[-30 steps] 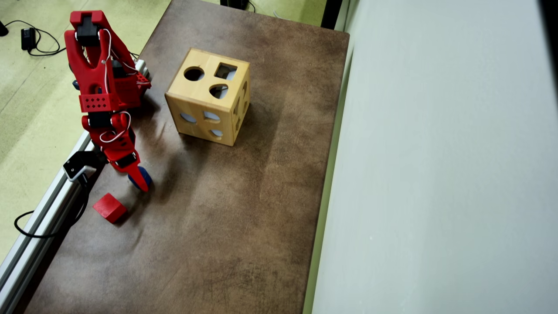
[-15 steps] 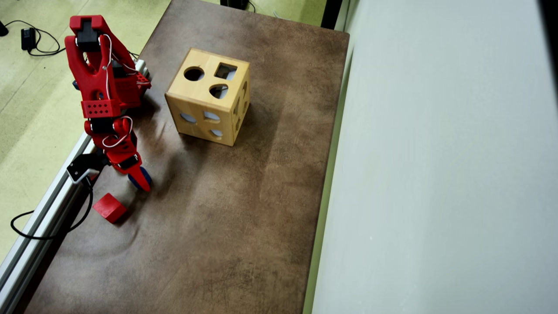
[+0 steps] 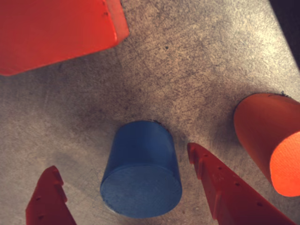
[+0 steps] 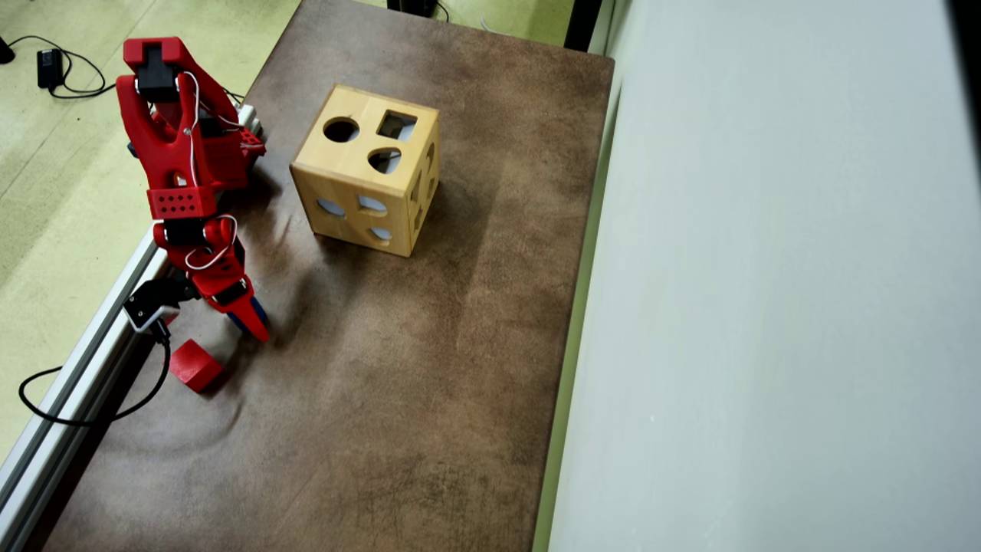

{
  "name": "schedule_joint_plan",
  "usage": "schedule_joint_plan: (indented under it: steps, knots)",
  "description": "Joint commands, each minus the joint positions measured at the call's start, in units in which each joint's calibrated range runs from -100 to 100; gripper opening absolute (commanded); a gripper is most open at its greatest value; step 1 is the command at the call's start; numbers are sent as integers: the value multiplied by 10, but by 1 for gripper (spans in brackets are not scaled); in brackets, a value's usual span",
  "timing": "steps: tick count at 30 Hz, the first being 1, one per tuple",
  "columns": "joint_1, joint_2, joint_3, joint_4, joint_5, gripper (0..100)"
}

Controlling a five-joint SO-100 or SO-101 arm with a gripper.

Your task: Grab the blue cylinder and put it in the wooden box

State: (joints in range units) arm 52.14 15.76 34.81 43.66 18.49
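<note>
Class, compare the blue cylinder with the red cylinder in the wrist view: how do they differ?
The blue cylinder stands upright between the open jaws; the red cylinder also stands upright, outside them. The blue cylinder looks shorter; the red cylinder looks longer. Both are round blocks with flat ends on the table.

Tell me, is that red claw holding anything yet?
No. The gripper is open, its fingers either side of the blue cylinder with gaps showing in the wrist view.

Blue cylinder [image 3: 140, 174] dark blue; wooden box [image 4: 349, 195] pale yellow wood; cube [image 4: 195, 366] red; table [image 4: 429, 368] mottled brown.
</note>
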Motion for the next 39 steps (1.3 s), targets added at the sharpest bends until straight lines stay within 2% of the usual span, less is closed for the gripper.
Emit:
schedule_joint_plan:
  steps: [1, 34, 39]
  knots:
    - [-4, -3, -18, 4, 0, 41]
    - [-12, -2, -10, 4, 4, 40]
    - [-11, -2, -10, 4, 3, 32]
